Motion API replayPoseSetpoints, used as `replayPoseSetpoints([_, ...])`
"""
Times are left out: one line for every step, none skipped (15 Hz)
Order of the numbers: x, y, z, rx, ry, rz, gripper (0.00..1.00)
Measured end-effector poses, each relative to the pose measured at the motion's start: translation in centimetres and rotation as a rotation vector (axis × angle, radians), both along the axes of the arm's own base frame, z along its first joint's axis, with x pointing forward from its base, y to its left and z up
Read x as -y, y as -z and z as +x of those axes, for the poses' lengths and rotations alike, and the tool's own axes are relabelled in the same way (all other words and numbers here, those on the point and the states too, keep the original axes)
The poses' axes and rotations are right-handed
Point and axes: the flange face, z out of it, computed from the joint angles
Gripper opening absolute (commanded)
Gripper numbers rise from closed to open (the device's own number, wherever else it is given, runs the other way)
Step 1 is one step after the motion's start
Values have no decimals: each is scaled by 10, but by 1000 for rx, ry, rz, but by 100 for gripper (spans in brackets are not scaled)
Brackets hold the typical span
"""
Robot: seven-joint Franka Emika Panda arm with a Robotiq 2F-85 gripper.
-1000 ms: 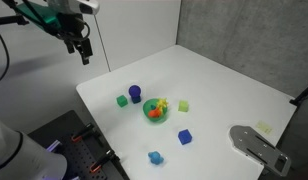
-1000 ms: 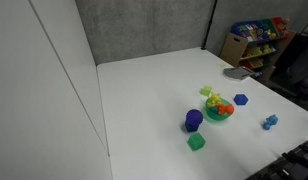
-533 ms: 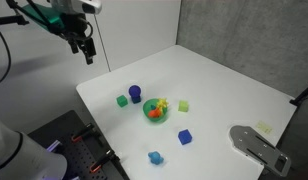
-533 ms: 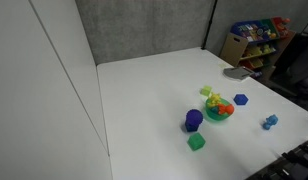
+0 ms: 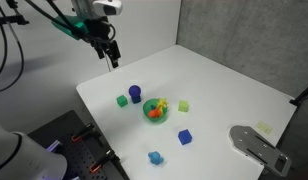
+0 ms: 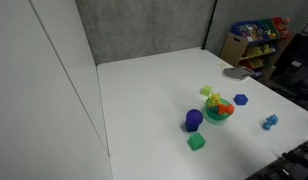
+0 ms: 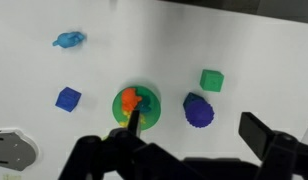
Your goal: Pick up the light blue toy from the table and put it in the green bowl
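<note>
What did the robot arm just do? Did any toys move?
The gripper swung across toward the table and nearer the toys. It is open and holds nothing. The light blue toy, the green bowl and the other blocks stayed put.

A white desk (image 5: pixel 224 85) carries small blocks. A dark blue-purple ball sits on a dark block toward the left corner in an exterior view, with a green cube (image 5: pixel 122 100) just beside it. A yellow-green block (image 5: pixel 183 105) lies near the middle and a royal-blue cube (image 5: pixel 185 136) nearer the front edge. A flat grey object (image 5: pixel 256 145) sits at the right corner.
</note>
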Motion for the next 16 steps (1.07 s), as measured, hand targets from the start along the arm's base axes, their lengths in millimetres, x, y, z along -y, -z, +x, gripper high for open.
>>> replayPoseSetpoints([11, 2, 4, 11, 18, -16, 100])
replayPoseSetpoints([22, 5, 7, 21, 38, -29, 100])
replayPoseSetpoints([34, 9, 10, 28, 59, -41, 100])
replayPoseSetpoints([46, 14, 13, 34, 84, -50, 100])
replayPoseSetpoints([58, 21, 15, 40, 109, -58, 100])
replayPoseSetpoints([70, 29, 16, 45, 140, -63, 100])
replayPoseSetpoints([83, 38, 18, 49, 173, -68, 100])
replayPoseSetpoints([95, 49, 20, 50, 205, -71, 100])
replayPoseSetpoints([106, 60, 22, 54, 235, -73, 100])
replayPoseSetpoints([114, 71, 23, 60, 262, -78, 100])
replayPoseSetpoints([122, 82, 25, 64, 290, -76, 100])
replayPoseSetpoints([128, 92, 27, 68, 316, -73, 100])
replayPoseSetpoints([134, 103, 28, 71, 340, -69, 100])
replayPoseSetpoints([139, 113, 28, 69, 361, -65, 100])
replayPoseSetpoints([144, 123, 28, 65, 380, -60, 100])
replayPoseSetpoints([148, 132, 27, 61, 398, -56, 100])
